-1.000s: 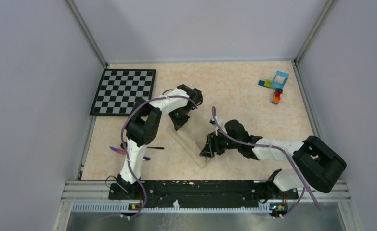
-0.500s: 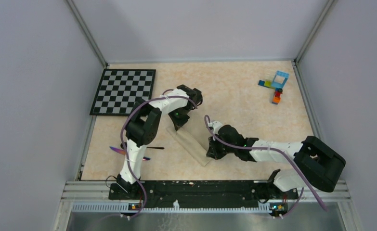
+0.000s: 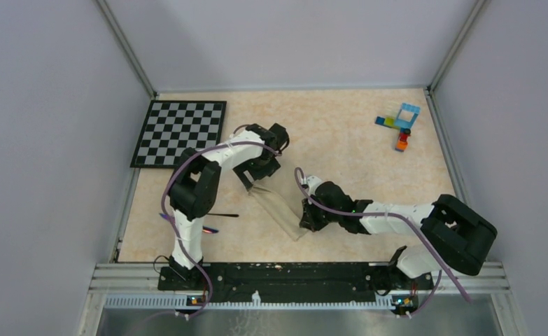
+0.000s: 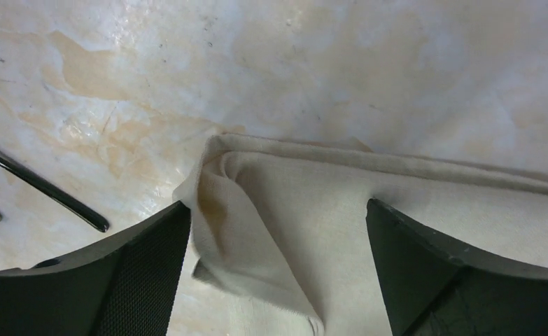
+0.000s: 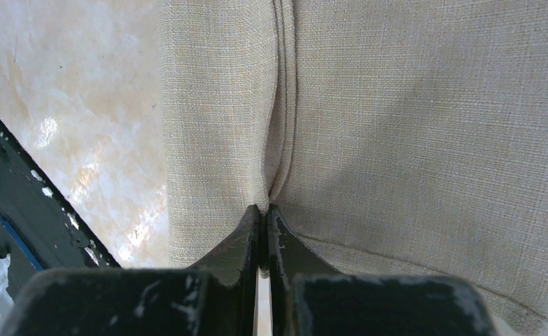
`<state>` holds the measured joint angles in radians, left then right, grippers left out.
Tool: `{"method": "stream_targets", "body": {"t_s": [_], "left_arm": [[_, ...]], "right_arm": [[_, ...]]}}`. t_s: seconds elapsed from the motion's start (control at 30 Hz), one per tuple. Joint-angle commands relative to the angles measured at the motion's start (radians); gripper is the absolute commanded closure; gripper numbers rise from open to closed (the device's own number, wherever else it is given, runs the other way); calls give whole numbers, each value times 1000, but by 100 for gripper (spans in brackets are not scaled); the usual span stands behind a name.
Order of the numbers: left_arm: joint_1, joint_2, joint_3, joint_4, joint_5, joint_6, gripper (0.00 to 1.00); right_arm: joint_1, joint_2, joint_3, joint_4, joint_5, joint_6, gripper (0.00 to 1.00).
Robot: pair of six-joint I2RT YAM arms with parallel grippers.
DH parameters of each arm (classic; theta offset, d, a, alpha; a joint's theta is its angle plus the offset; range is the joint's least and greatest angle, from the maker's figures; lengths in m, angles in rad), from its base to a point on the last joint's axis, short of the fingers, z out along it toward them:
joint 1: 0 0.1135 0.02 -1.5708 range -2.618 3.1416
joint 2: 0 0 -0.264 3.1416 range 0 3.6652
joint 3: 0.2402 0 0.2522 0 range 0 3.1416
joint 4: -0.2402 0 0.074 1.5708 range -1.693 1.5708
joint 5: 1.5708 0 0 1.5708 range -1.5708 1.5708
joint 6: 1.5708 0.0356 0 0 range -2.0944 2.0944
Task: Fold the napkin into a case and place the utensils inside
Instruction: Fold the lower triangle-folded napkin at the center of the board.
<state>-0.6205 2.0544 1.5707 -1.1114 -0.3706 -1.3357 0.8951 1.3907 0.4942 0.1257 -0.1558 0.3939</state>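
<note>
Top external view: the napkin [image 3: 279,208] lies on the table [image 3: 341,126] only partly folded. The left gripper [image 4: 276,210] stands wide over its far end. The right gripper [image 5: 264,215] pinches a crease, jaws closed. The utensils [image 3: 215,215] lie well apart; insertion is not yet done.

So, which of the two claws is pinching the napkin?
The right claw: it is shut on a fold of the napkin. The left claw stands wide open over the other end.

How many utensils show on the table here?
2: a slim black handle lies beside the left arm, and a rainbow-tinted piece pokes out beside it, nearer the base. The arm covers them partly, so another may be hidden.
</note>
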Motion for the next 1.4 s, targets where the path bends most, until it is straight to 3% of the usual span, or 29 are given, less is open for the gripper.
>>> {"method": "stream_targets", "body": {"t_s": [0.0, 0.17, 0.33, 0.4, 0.47, 0.6, 0.63, 1.0, 1.37], "left_arm": [[28, -234, -96, 173, 25, 118, 1], [137, -481, -326, 401, 189, 292, 1], [290, -719, -670, 720, 505, 484, 3], [323, -784, -793, 846, 587, 487, 15], [345, -811, -869, 913, 650, 481, 41], [351, -751, -892, 961, 720, 508, 78], [351, -725, -880, 954, 732, 518, 84], [351, -541, -793, 1048, 771, 515, 91], [349, -420, -743, 1145, 832, 491, 93]], "right_arm": [[8, 26, 40, 3, -1, -16, 100], [8, 31, 35, 16, -20, -7, 100], [8, 41, 41, 15, -27, -2, 100], [7, 47, 45, 14, -32, 0, 100], [7, 50, 47, 15, -34, 0, 100], [7, 53, 54, 17, -40, 1, 100], [7, 53, 57, 14, -41, 0, 100], [7, 58, 72, -6, -31, -5, 100], [7, 78, 79, -9, -32, -7, 100]]}}
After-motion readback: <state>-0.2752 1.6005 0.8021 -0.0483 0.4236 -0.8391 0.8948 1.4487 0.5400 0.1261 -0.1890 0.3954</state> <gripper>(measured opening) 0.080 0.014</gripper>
